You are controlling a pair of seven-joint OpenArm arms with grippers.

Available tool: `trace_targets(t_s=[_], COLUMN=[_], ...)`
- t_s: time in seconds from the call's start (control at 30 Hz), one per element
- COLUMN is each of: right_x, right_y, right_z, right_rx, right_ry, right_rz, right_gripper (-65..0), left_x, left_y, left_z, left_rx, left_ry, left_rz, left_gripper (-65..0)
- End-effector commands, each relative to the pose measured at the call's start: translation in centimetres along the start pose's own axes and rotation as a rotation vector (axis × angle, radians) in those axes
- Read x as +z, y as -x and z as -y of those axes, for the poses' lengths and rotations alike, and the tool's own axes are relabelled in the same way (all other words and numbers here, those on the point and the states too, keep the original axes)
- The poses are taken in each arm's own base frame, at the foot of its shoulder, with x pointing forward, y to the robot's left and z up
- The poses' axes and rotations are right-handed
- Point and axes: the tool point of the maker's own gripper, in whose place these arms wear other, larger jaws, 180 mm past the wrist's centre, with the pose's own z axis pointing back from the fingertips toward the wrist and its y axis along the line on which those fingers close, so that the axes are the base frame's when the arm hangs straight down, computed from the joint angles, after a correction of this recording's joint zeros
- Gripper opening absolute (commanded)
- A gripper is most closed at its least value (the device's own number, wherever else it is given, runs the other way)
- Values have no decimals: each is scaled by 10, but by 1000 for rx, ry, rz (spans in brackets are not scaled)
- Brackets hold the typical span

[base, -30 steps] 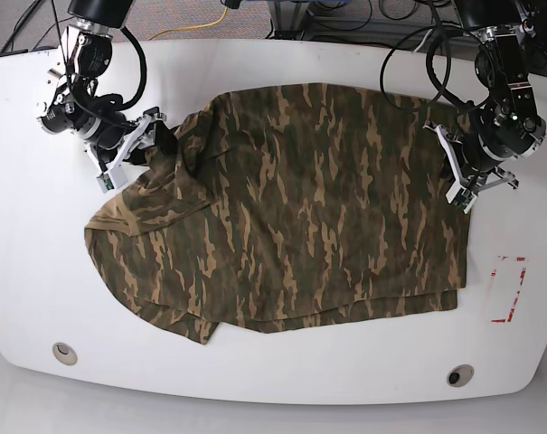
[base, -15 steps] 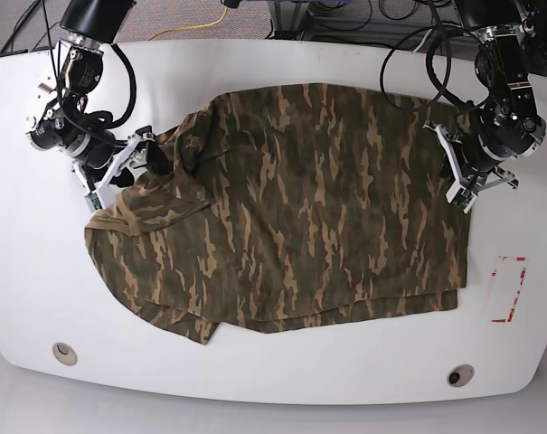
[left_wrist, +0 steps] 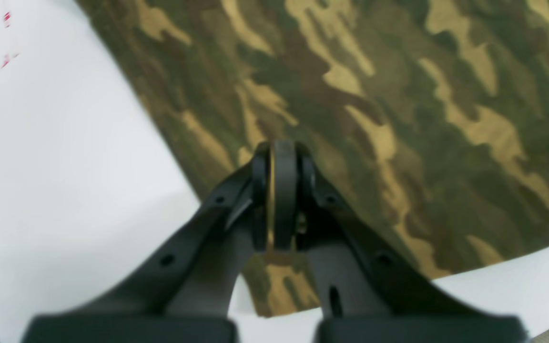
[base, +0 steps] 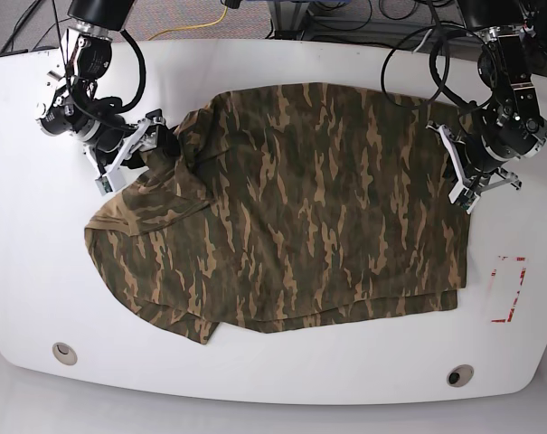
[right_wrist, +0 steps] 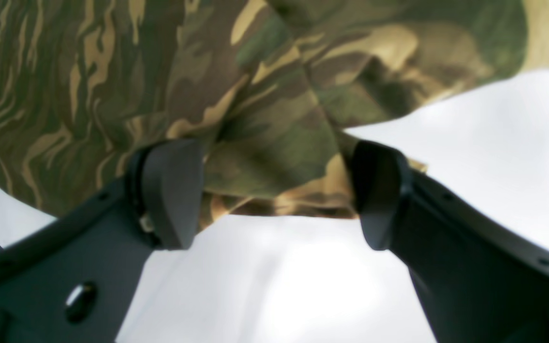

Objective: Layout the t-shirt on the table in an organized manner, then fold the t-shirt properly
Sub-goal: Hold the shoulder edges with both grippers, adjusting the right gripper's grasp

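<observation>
Shirt (base: 300,208) spread mid-desk (base: 255,380), bunched at its left edge. Left gripper (left_wrist: 278,200) shut above shirt's right edge. Right gripper (right_wrist: 274,190) wide apart, straddling the bunched fold, not gripping.

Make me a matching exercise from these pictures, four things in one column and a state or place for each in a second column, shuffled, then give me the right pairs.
Things:
1. left gripper
2. right gripper
3. t-shirt
4. red outline mark

States or places:
A. jaws open, with a bunched cloth edge between them
B. on bare white table, clear of the cloth
C. jaws shut, at the cloth's edge
D. spread across the middle of the table, one side still rumpled

Pairs: 1-C, 2-A, 3-D, 4-B
</observation>
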Motion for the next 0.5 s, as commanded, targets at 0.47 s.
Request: trace_targets(t_s=[0.47], right_x=[5], right_y=[-3], right_z=[-2], right_rx=[8], right_ry=[-6], right_rz=[21], right_gripper=[-182], left_x=[4], left_y=[-10], left_z=[-5], left_rx=[-13], left_ry=[-13], left_rz=[34], left_gripper=[-646])
